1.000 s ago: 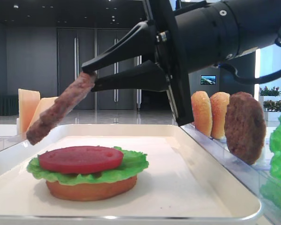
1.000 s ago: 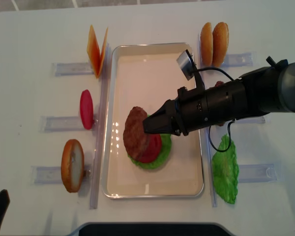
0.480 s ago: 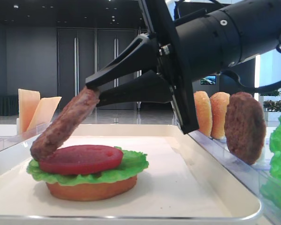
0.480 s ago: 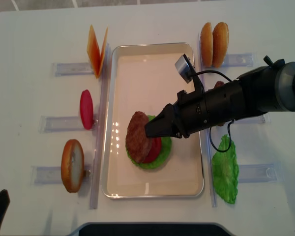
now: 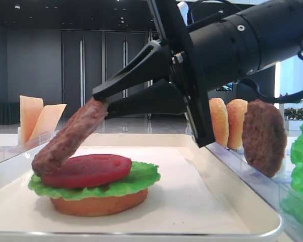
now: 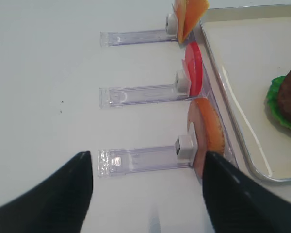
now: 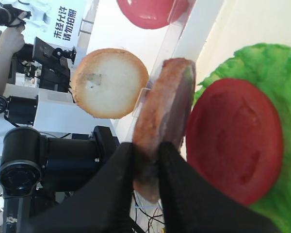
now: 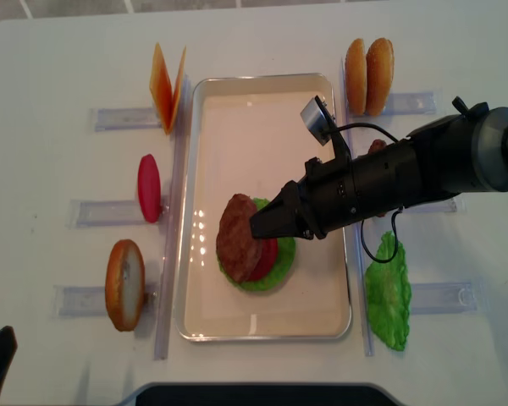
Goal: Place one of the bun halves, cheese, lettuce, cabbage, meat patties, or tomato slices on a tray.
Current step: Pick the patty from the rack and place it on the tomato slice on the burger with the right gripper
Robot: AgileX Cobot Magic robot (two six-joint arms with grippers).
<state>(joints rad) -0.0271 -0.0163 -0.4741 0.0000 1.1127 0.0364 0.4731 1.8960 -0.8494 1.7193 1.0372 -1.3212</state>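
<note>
The meat patty (image 5: 69, 137) I hold hangs tilted, its upper edge pinched between the fingers of my right end effector (image 5: 97, 97), its lower edge resting on the left rim of the tomato slice (image 5: 87, 170). From the overhead view the patty (image 8: 238, 238) sticks out past the fingertips toward the tray's left long side, covering the left part of the stack. That slice lies on the lettuce (image 5: 141, 177), which lies on a flat bun half (image 5: 97, 204), all on the tray (image 8: 262, 110), nearer its front end than its far end. Outside the tray's right rim stand two bun halves (image 8: 367, 76) at the far right, a second meat patty (image 5: 263, 136) in its clear holder, and another lettuce leaf (image 8: 389, 292) toward the front right of the tabletop (image 8: 59, 59). Along the left rim stand cheese slices (image 8: 167, 85), a tomato slice (image 8: 149, 188) and a bun half (image 8: 124, 284). My left end effector (image 6: 148, 194) hangs over the tabletop's front left, fingers spread, holding nothing.
</note>
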